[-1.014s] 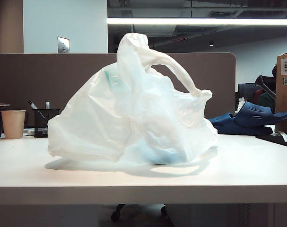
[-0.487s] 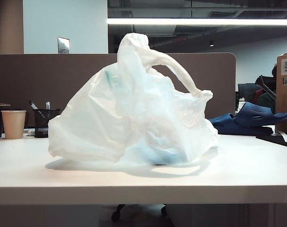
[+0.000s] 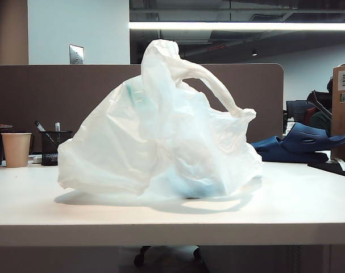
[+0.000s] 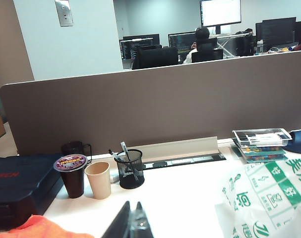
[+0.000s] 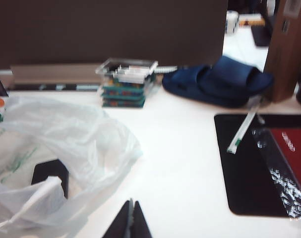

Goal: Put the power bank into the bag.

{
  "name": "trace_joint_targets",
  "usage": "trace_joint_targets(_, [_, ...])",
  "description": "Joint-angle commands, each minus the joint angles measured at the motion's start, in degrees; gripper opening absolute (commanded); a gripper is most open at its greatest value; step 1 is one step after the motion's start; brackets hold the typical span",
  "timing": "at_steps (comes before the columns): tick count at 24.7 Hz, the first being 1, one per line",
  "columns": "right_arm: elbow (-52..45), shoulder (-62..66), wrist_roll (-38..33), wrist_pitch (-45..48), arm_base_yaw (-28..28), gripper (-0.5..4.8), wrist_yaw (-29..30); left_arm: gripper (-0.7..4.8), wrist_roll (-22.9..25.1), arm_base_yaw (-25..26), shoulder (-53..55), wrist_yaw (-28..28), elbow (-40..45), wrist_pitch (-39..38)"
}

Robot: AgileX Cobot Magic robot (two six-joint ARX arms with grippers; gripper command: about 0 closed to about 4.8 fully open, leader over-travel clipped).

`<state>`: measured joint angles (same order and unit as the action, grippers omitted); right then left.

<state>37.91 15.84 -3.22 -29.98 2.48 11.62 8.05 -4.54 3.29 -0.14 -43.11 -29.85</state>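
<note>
The white desk [image 3: 308, 210] carries the big translucent plastic bag [image 3: 161, 142], slumped in a heap mid-desk with its loop handles sticking up and green lettering on its side. The black power bank [image 5: 50, 174] lies inside it, seen through the open mouth in the right wrist view. Behind stands a brown partition [image 3: 58, 96]; dark blue sandals [image 3: 300, 145] lie off to the right beside a stack of clear boxes [image 5: 126, 82], and a paper cup [image 3: 16, 149] and mesh pen holder [image 3: 52, 147] sit on the left. The left end effector [image 4: 131, 224] and right end effector [image 5: 130, 223] both hang above the desk, jaws pressed together, holding nothing.
</note>
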Motion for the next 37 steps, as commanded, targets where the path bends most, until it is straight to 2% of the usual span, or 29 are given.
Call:
trace_joint_targets(1, [-3.4,-3.2,-1.5,4.3,0.0,-0.08,-0.1,-0.07,-0.6,0.0,-2.5,0.4,2.0,0.3])
trace_joint_targets(8, [-10.5,-9.4,-3.0,9.3,0.0,-0.08,-0.4,-0.07,-1.2,0.0,-3.1,0.4,3.8,0.9])
trace_joint_targets(10, [-12.8,-10.5,-4.0,12.3,0.0,-0.08,-0.3,-0.07,-1.2,0.0,-3.1,0.4,6.8,5.5])
trace_joint_targets(12, [-15.0,-10.8,-4.5,14.8,0.0,-0.08,-0.4,-0.07,-1.1,0.0,-3.1,3.0,12.2,12.3])
trace_joint_targets(20, [-20.3,-10.8,-4.5,20.8,0.0,-0.08,-1.5,-0.06,-1.3,0.0,-3.1,3.4,26.1,27.3])
trace_joint_targets(23, [-25.0,-10.8,-4.2,25.5,0.0,-0.09,-2.8,-0.06,-1.4,0.0,-3.1,3.4,31.6,34.1])
trace_joint_targets(25, [-27.6,-10.8,-3.8,27.9,0.0,-0.09,-2.8,-0.06,-3.5,0.0,-3.1,3.4,33.8,37.2])
trace_joint_targets(26, [-28.7,-10.8,-3.7,28.8,0.0,-0.08,-2.8,-0.06,-5.4,0.0,-3.1,3.4,34.5,38.3])
trace_joint_targets(33, [-30.3,-10.8,1.8,28.9,0.0,-0.09,-3.7,-0.06,-4.9,0.0,-3.1,3.4,36.7,39.8])
trace_joint_targets(37, [-30.4,-10.9,2.0,29.0,0.0,-0.09,-5.6,-0.06,-4.9,0.0,-3.1,3.4,37.6,40.3])
